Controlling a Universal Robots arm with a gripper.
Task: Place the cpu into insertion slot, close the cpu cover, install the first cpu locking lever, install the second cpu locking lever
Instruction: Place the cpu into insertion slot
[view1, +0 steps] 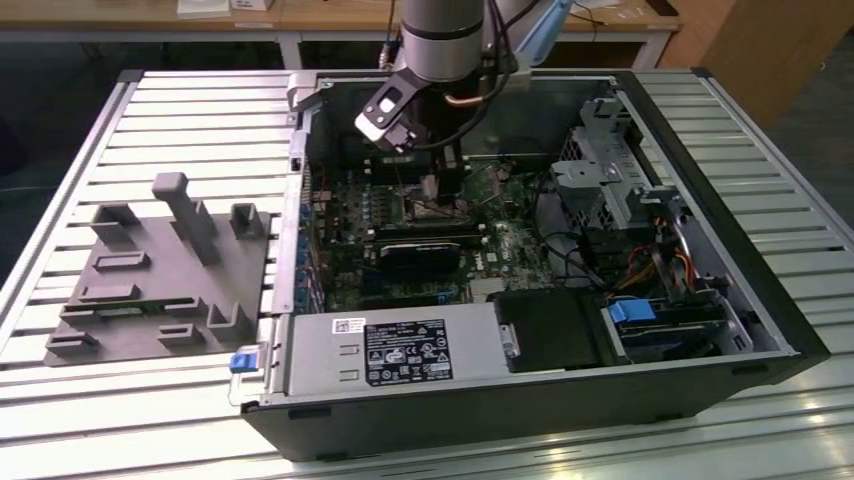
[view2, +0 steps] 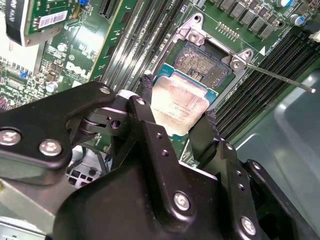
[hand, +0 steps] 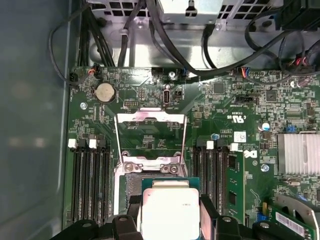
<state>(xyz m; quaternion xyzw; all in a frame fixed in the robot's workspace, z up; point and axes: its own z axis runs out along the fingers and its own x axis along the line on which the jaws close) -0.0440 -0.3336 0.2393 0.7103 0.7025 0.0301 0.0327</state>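
Observation:
My gripper (view2: 178, 100) is shut on the cpu (view2: 182, 107), a flat square chip with a dull silver top, its two black fingers pinching opposite edges. The chip hangs tilted just above and partly over the insertion slot (view2: 202, 62), whose dark centre is uncovered. In the first wrist view the cpu (hand: 170, 215) sits between the fingers (hand: 207, 215), and the cpu cover (hand: 150, 116) is swung open beyond the insertion slot (hand: 129, 184). A thin locking lever (view2: 275, 76) sticks out from the socket corner. The exterior view has the gripper (view1: 431, 188) deep inside the open computer case.
Long black memory slots (hand: 90, 180) flank the socket on both sides. A black card (view1: 420, 250), the power supply (view1: 400, 350) and a drive cage (view1: 607, 180) crowd the case. A grey fixture (view1: 160, 270) lies on the slatted table at the exterior view's left.

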